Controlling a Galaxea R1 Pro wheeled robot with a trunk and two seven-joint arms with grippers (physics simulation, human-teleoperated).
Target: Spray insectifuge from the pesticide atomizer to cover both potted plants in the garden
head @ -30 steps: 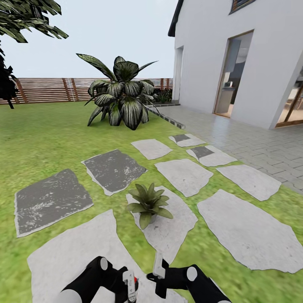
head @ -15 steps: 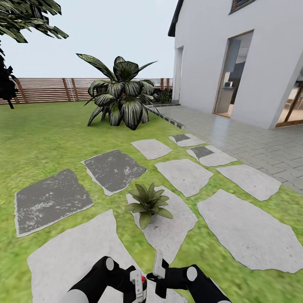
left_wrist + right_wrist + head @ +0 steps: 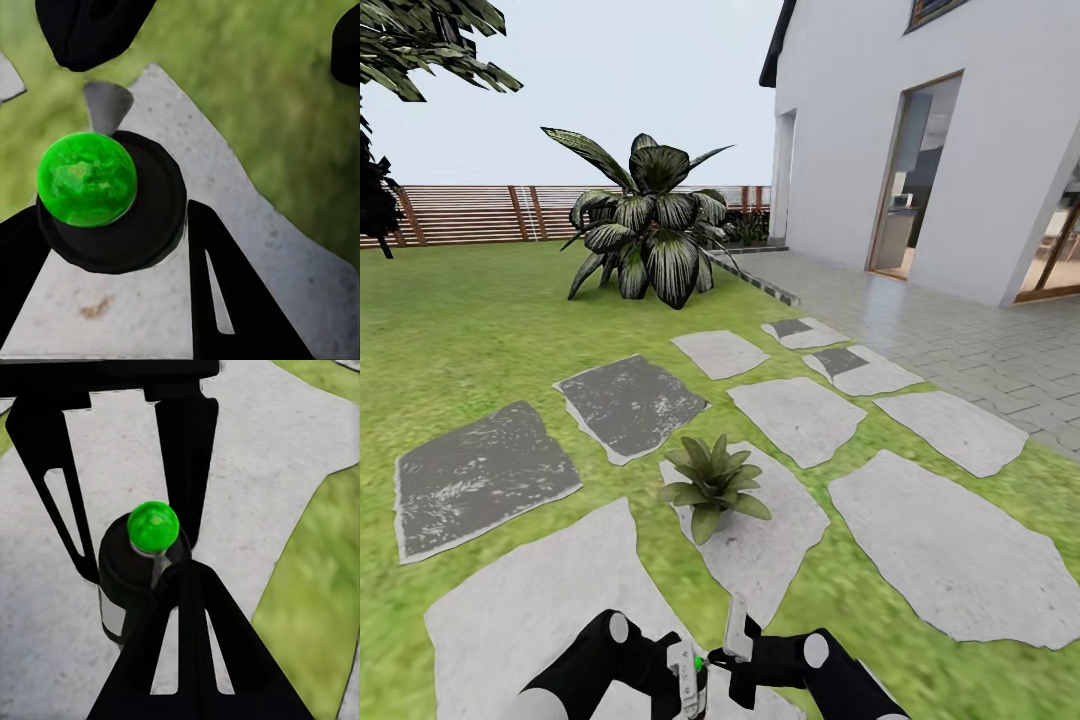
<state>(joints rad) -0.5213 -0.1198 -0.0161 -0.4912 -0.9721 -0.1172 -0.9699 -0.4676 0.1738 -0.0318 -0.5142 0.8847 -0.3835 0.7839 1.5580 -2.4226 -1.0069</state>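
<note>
The pesticide atomizer (image 3: 697, 668), a small dark bottle whose round tip glows green, sits in my left gripper (image 3: 688, 672) low in the head view, over a pale stepping stone (image 3: 530, 610). In the left wrist view the left gripper (image 3: 120, 217) is shut on the atomizer (image 3: 112, 214). My right gripper (image 3: 736, 628) is shut, and the right wrist view shows its joined fingertips (image 3: 184, 577) against the atomizer (image 3: 131, 585), just under the green tip. One potted plant (image 3: 712, 480) stands on a stone ahead of both grippers, in the garden lawn (image 3: 480, 330).
A large dark broad-leaved shrub (image 3: 650, 235) grows further back on the lawn, with a brown slatted fence (image 3: 470, 213) behind it. Grey stepping stones (image 3: 800, 415) spread ahead. A tiled terrace (image 3: 960, 340) and a white house wall (image 3: 840, 130) lie to the right.
My left gripper carried the atomizer rightward, up to the right gripper. The atomizer's tip has turned from red to green. The camera and the plant have not moved.
</note>
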